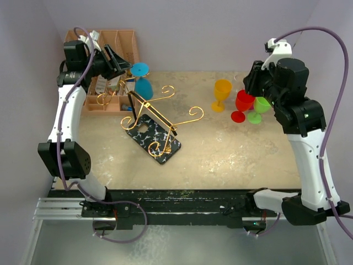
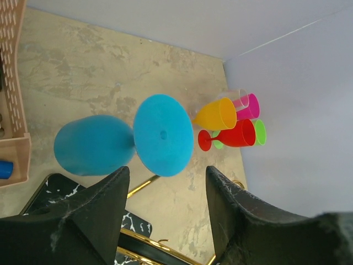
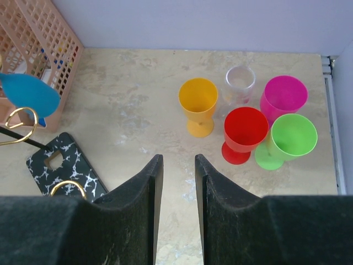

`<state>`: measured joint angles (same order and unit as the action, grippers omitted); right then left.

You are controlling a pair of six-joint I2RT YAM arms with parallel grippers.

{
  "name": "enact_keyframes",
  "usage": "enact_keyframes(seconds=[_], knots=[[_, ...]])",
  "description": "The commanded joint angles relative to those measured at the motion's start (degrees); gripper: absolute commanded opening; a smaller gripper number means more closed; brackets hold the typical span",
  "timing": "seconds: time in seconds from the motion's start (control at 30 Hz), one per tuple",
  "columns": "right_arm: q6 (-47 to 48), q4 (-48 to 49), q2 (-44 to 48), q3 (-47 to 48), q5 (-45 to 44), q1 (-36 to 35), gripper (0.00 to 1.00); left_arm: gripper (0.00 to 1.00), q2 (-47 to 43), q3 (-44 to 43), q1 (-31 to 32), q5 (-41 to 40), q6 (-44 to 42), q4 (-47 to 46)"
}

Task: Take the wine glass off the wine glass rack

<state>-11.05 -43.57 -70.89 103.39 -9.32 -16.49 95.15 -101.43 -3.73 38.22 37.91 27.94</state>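
The left gripper (image 2: 168, 174), much the nearer, has its jaws wide and empty just short of the blue plastic wine glass (image 2: 118, 143) at the far-left arm of the gold wire wine glass rack (image 1: 138, 138); stem crosswise to the jaws; the right gripper (image 3: 176, 160), part-open, holds nothing.

wine glass (image 1: 143, 83) solid blue, bowl and foot same shade; rack (image 1: 156, 115) gold wire, its base (image 1: 157, 139) black with white marble veins; organiser (image 1: 118, 41) orange-brown, side a grid of small holes; 5 more: orange-yellow glass (image 3: 198, 102), red glass (image 3: 245, 130), green glass (image 3: 289, 138), pink glass (image 3: 283, 98), clear glass (image 3: 240, 83); table (image 1: 231, 149) beige, mottled stone look; wall (image 1: 193, 33) pale lilac; left gripper (image 2: 168, 168) and right gripper (image 3: 178, 157) black; left arm (image 1: 65, 118) and right arm (image 1: 310, 160) white with black joints; cables (image 1: 325, 38) purple
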Motion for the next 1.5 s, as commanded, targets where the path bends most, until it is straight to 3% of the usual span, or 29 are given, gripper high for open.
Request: enact_keyframes(seconds=[0.0,0.67,0.87,1.17,1.47], knots=[[0.33,3.03,1.65,-0.20,1.29,-0.12,0.32,0.60,2.24,-3.33,-0.14,1.44,0.16,-2.70],[0.46,3.89,1.77,-1.61,2.38,-0.12,0.32,0.50,8.48,-4.04,0.01,6.92,4.55,-8.92],[0.44,3.95,1.75,-1.56,2.47,-0.12,0.31,0.42,9.93,-3.85,0.03,8.29,5.26,-9.50],[0.42,4.17,1.83,-1.78,2.29,-0.12,0.31,0.12,8.55,-2.99,-0.02,9.02,6.39,-10.84],[0.42,4.38,2.68,-1.79,1.86,-0.12,0.31,0.10,7.28,-1.42,-0.14,11.12,10.89,-13.96]])
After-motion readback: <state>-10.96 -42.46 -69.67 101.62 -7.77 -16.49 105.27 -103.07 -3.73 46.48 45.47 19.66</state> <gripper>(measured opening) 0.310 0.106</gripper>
